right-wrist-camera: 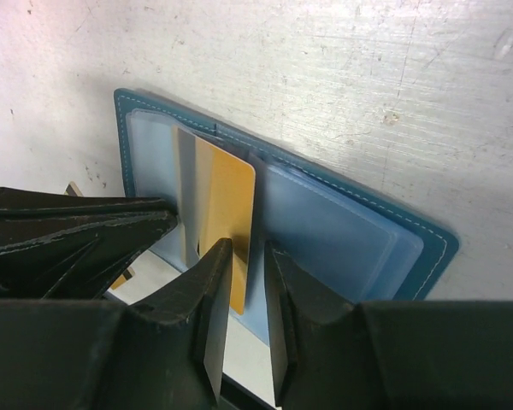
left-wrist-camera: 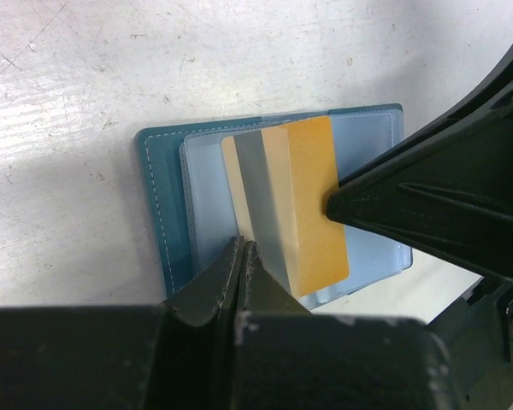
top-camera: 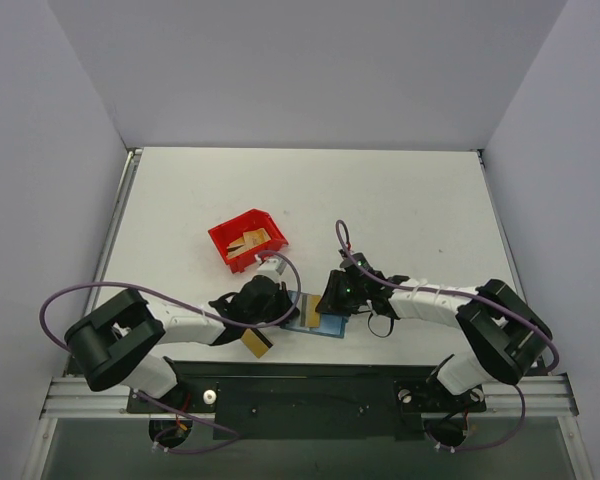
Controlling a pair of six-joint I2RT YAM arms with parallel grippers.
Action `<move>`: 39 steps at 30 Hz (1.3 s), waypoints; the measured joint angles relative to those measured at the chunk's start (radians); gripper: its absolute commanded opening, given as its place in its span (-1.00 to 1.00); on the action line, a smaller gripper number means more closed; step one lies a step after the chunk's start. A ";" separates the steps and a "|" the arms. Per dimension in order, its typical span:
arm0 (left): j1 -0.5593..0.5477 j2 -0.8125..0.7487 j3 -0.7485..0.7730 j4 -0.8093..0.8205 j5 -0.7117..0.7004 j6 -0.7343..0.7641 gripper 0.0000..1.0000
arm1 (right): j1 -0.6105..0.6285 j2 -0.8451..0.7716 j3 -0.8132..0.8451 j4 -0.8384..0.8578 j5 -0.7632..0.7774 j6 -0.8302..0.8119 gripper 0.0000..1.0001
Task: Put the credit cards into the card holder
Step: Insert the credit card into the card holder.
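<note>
The teal card holder (left-wrist-camera: 158, 196) lies open on the table, its light blue slots up; it also shows in the right wrist view (right-wrist-camera: 342, 231) and the top view (top-camera: 326, 326). A gold credit card (left-wrist-camera: 312, 201) with a grey stripe lies on it, one end tucked under the clear pocket (right-wrist-camera: 227, 192). My left gripper (left-wrist-camera: 242, 246) is shut, its tips over the holder's near edge beside the card. My right gripper (right-wrist-camera: 246, 252) is slightly open over the card's edge; one fingertip (left-wrist-camera: 332, 205) touches the card. A second card (top-camera: 257, 343) lies by my left arm.
A red bin (top-camera: 220, 240) holding more gold cards stands just behind the left gripper. The table's near edge and black base rail (top-camera: 300, 385) run close below the card holder. Both grippers (top-camera: 280, 305) (top-camera: 328, 303) crowd the holder from either side.
</note>
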 measured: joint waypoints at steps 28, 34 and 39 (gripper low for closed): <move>0.103 -0.147 0.014 -0.312 -0.031 0.072 -1.00 | 0.001 0.051 0.005 0.046 -0.030 0.011 -0.92; 0.102 -0.116 0.016 -0.258 -0.007 0.073 -1.00 | 0.007 0.063 0.015 0.045 -0.034 0.016 -0.95; 0.088 -0.111 0.016 -0.246 -0.005 0.080 -1.00 | 0.024 0.069 0.024 0.043 -0.026 0.031 -0.97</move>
